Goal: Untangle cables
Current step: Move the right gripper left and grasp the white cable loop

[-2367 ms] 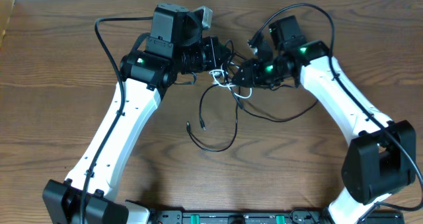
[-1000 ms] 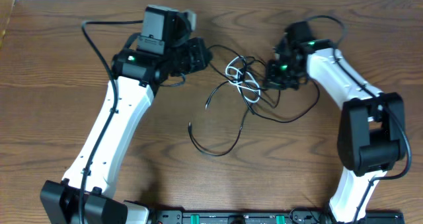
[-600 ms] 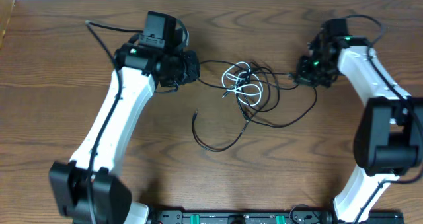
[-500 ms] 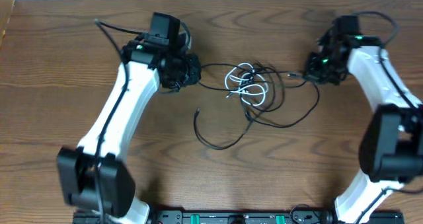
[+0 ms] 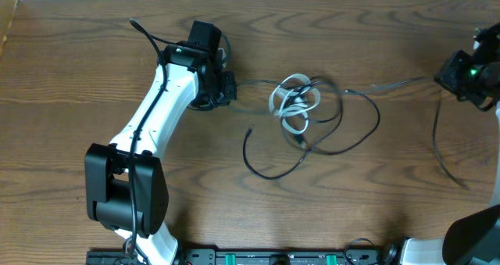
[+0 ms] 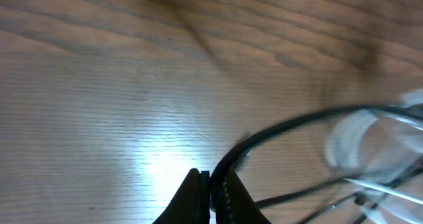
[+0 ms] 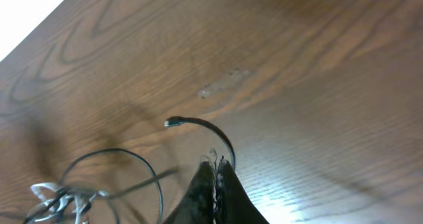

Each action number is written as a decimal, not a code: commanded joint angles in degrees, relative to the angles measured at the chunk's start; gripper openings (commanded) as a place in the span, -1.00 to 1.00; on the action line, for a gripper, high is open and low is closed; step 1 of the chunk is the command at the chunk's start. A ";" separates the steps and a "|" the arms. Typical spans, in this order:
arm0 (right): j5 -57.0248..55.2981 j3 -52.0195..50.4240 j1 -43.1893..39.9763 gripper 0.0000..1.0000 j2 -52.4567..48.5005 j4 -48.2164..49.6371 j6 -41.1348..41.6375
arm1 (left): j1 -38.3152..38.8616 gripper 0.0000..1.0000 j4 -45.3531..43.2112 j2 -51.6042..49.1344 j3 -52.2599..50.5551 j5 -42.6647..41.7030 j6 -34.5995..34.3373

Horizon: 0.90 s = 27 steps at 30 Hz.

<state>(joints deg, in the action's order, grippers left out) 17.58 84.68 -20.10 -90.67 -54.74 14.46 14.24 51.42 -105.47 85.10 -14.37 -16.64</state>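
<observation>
Left gripper and right gripper each pinch the black cable tight. Cables judged light, limp, slippery; white cable best taken at a free loop.

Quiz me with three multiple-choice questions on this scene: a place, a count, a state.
1. Where is the white cable? A) between the left tool and right tool; B) under the left arm's base; C) hanging off the table.
2. How many loose cables are there? A) one; B) two; C) four.
3. The left tool is: A) wide open; B) shut on the black cable; C) shut on nothing.
Answers: A, its coils lie midway; B, one white, one black; B, the wrist view shows it pinching the black cable.
</observation>
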 commanded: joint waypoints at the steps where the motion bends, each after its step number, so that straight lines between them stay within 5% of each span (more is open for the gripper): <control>1: 0.76 0.28 0.26 -0.98 0.00 -1.57 -2.56 | -0.57 -0.85 -0.07 0.07 0.35 3.45 1.44; 7: 1.07 0.26 1.49 -0.88 -0.42 -2.58 -4.52 | -0.57 -0.85 -3.02 1.22 0.37 -3.41 7.10; 12: 7.69 0.28 4.55 -0.03 -0.42 -2.64 -12.37 | -0.55 -0.85 -6.19 3.85 0.37 -12.39 10.49; 15: 11.02 0.26 7.21 0.22 -0.42 -2.36 -15.87 | -0.55 -0.85 -7.89 6.12 0.37 -16.81 10.47; 21: 13.51 0.26 16.15 0.40 -0.42 1.03 -18.45 | -0.55 -0.85 -12.61 12.35 0.37 -26.16 9.81; 27: 15.54 0.26 25.00 0.42 -0.42 5.81 -18.32 | -0.55 -0.85 -14.67 15.26 0.37 -26.36 2.82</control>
<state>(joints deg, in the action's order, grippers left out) 30.20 84.68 0.97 -90.80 -50.17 -2.42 13.98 37.23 -91.46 85.08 -37.91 -9.50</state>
